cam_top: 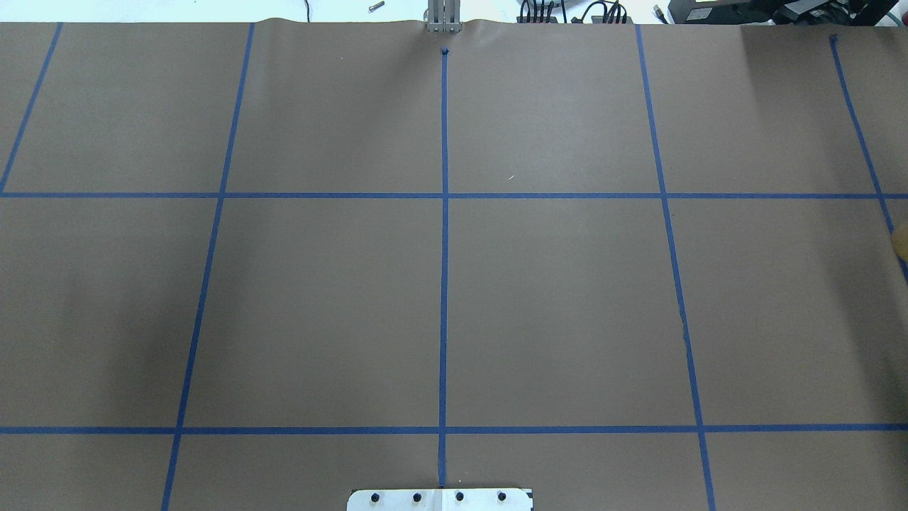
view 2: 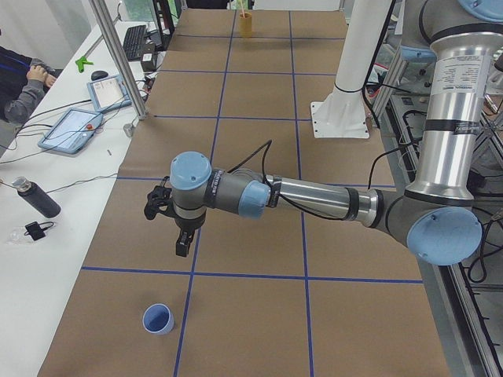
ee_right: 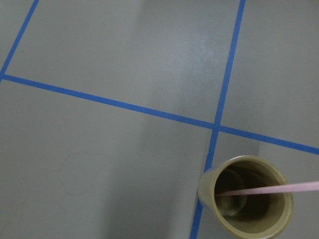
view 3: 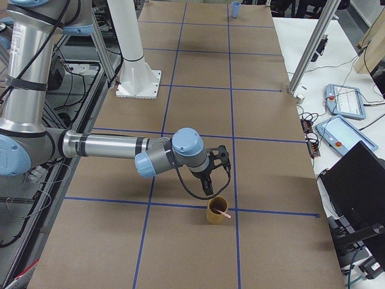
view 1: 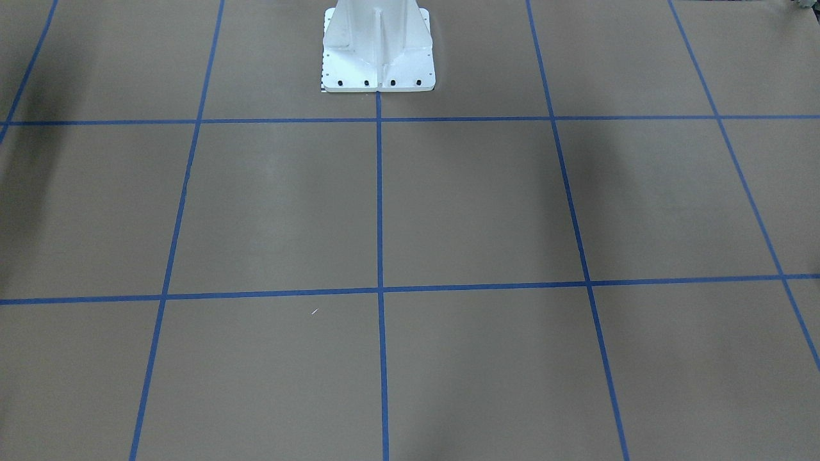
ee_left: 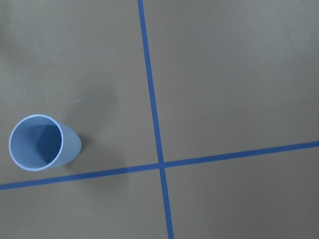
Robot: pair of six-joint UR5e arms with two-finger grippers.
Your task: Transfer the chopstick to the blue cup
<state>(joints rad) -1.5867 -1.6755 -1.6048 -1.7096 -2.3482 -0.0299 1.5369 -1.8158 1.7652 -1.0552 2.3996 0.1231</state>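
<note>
The pale pink chopstick leans inside a tan cup, its top end past the rim; both also show in the exterior right view, the chopstick in the cup. My right gripper hangs just above and beside that cup; I cannot tell if it is open or shut. The blue cup stands upright and empty; it also shows in the exterior left view. My left gripper hovers above the table a little beyond it; its state cannot be told. No fingers show in either wrist view.
The brown table is marked with blue tape lines. The white robot base stands at its middle edge. Tablets, a bottle and an operator's arm are on the side bench. A post stands by the table's edge.
</note>
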